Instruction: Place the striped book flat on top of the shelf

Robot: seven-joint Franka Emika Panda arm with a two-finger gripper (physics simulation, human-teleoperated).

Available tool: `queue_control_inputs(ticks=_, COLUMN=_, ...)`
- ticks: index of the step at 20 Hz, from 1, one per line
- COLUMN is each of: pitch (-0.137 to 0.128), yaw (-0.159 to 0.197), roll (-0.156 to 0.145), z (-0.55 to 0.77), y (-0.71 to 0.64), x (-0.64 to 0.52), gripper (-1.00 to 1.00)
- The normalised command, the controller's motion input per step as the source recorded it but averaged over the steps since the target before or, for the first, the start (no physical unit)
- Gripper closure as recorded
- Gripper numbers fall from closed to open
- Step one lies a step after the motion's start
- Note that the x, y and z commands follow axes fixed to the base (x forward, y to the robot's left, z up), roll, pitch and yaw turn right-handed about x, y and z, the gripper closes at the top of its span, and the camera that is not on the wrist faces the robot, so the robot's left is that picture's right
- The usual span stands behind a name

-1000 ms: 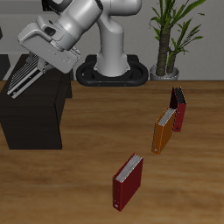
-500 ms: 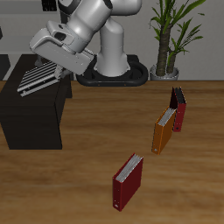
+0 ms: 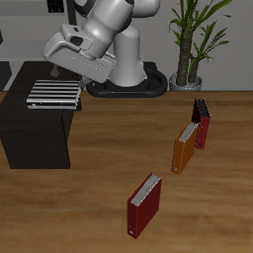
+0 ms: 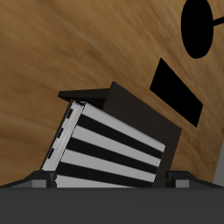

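Note:
The striped book (image 3: 54, 94), white with black stripes, lies flat on the top of the shelf (image 3: 35, 133), a low dark box at the table's side. My gripper (image 3: 71, 81) hangs just over the book's end nearest the robot base, with its fingers spread and nothing between them. In the wrist view the striped book (image 4: 109, 144) fills the near field with its cover facing the camera. It rests on the shelf's dark top (image 4: 131, 103), with the gripper (image 4: 105, 180) wide apart at its near end.
A dark red book (image 3: 145, 205) stands near the table's front edge. An orange book (image 3: 185, 148) and another dark book (image 3: 202, 124) stand farther back. A potted plant (image 3: 193, 44) stands behind them, beside the robot base (image 3: 126, 79).
The arm swung over the shelf. The book went from tilted in the gripper's hold to lying flat on the shelf top, and the fingers let go of it.

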Motion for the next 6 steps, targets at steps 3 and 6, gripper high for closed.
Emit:
queue_control_inputs(ticks=3, pitch=0.044, yaw=-0.030, roll=0.024, z=-0.11, y=0.03, x=0.03, gripper=-1.00)
queue_control_inputs(ticks=6, pitch=0.008, yaw=-0.022, roll=0.031, z=-0.03, y=0.06, x=-0.05, gripper=-1.00)
